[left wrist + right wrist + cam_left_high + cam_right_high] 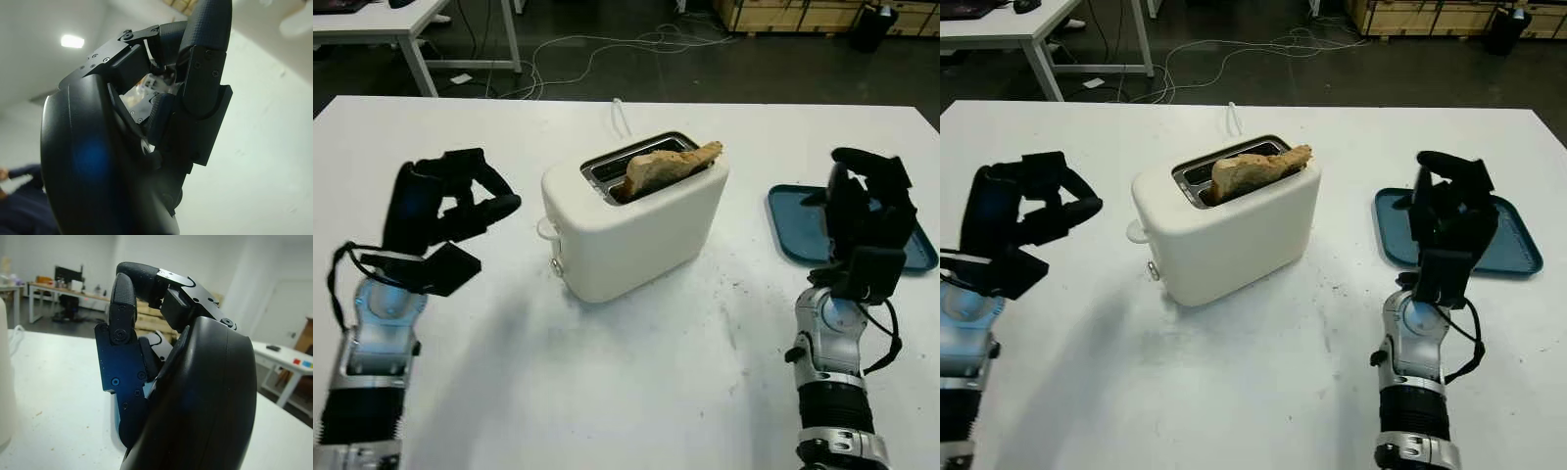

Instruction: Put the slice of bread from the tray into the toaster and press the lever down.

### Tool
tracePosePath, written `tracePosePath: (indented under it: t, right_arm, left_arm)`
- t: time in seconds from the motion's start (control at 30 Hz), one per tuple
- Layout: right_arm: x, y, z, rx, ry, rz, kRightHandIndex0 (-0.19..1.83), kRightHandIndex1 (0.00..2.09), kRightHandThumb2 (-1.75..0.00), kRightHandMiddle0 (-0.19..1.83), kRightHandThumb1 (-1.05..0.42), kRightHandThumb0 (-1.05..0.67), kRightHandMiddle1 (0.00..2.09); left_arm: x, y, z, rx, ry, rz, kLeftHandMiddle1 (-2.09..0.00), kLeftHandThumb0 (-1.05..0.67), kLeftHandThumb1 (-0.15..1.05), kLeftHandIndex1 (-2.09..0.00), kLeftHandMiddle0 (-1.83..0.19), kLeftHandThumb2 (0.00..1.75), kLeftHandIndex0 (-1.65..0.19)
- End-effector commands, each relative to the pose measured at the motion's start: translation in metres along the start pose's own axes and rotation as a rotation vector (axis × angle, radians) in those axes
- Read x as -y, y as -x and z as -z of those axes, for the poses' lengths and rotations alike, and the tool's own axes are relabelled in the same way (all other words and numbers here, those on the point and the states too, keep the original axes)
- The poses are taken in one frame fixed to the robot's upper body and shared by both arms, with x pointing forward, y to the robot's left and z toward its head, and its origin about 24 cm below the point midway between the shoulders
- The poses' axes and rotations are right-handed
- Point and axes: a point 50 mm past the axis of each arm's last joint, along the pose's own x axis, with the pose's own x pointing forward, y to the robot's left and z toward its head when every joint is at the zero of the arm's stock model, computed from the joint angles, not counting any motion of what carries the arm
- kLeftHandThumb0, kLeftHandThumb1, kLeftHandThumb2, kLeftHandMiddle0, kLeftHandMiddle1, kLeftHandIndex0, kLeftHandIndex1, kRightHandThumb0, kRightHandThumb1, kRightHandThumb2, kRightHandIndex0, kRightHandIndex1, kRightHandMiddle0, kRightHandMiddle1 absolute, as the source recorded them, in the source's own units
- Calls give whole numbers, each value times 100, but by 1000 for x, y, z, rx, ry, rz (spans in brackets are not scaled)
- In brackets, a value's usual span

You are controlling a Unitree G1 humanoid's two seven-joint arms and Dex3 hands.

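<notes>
Left hand (460, 201) near the table's (636, 392) left edge and right hand (867, 211) by the right edge, both curled shut, holding nothing. Mid-table, bread slice (671, 164) sits tilted in the white toaster's (636, 220) slot. Blue tray (788, 225) lies behind the right hand.

Stereo head pair looks down, sharing toaster (631, 220) (wrist views close-up).

A lab or workshop-like office space is showing here: loose white cables (607, 51) are trailing across a dark bare floor (783, 69), a white metal-legged desk (406, 24) is standing behind the large white work table (636, 392), and stacked wooden crates (793, 14) are sitting along the back.
</notes>
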Motion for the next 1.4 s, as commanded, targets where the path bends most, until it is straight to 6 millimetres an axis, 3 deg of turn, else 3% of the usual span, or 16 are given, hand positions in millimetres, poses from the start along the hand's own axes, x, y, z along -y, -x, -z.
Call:
tracePosePath:
  t: [0.0,0.2,0.37,0.5,0.6,0.77,0.83,1.0,1.17,1.37]
  right_arm:
    - [-1,3,5,-29,33,-45,82,175,-21,78,-92,-62,138]
    - [-9,5,7,-93,56,-217,84,164,-19,96,-92,-63,101]
    - [-11,1,3,-76,78,-272,83,157,-21,99,-92,-62,94]
    - [-12,0,1,-70,80,-282,87,148,-21,109,-92,-60,74]
    - [-12,-1,1,-80,83,-281,87,148,-23,110,-92,-58,72]
    - [-12,-2,1,-70,84,-273,85,151,-22,109,-92,-57,73]
    - [-11,-1,2,-76,84,-272,84,152,-22,108,-92,-58,72]
    - [-11,-1,2,-85,75,-271,85,151,-22,108,-92,-59,76]
    - [-12,-1,1,-84,78,-269,84,153,-22,103,-92,-59,86]
    - [-11,-2,1,-78,79,-263,83,156,-21,104,-92,-59,83]
  left_arm:
    - [-10,-7,-5,39,-36,36,-157,-83,92,-60,-113,21,-109]
    - [-15,-13,-13,51,-166,199,-136,-79,92,-34,-115,11,-111]
    - [-12,-18,-18,89,-225,312,-129,-78,92,-20,-118,6,-114]
    - [-10,-21,-20,116,-260,368,-117,-79,92,-10,-120,2,-117]
    - [-6,-23,-20,142,-284,394,-120,-78,92,-7,-123,3,-117]
    - [1,-25,-22,187,-295,425,-153,-74,92,-1,-117,1,-115]
    - [4,-26,-22,200,-289,429,-156,-74,91,-1,-114,0,-116]
    - [10,-26,-20,216,-270,434,-122,-78,89,-2,-120,0,-122]
    - [12,-26,-19,230,-267,448,-127,-79,90,-2,-119,0,-123]
    - [13,-25,-21,240,-280,469,-127,-79,89,-1,-120,0,-123]
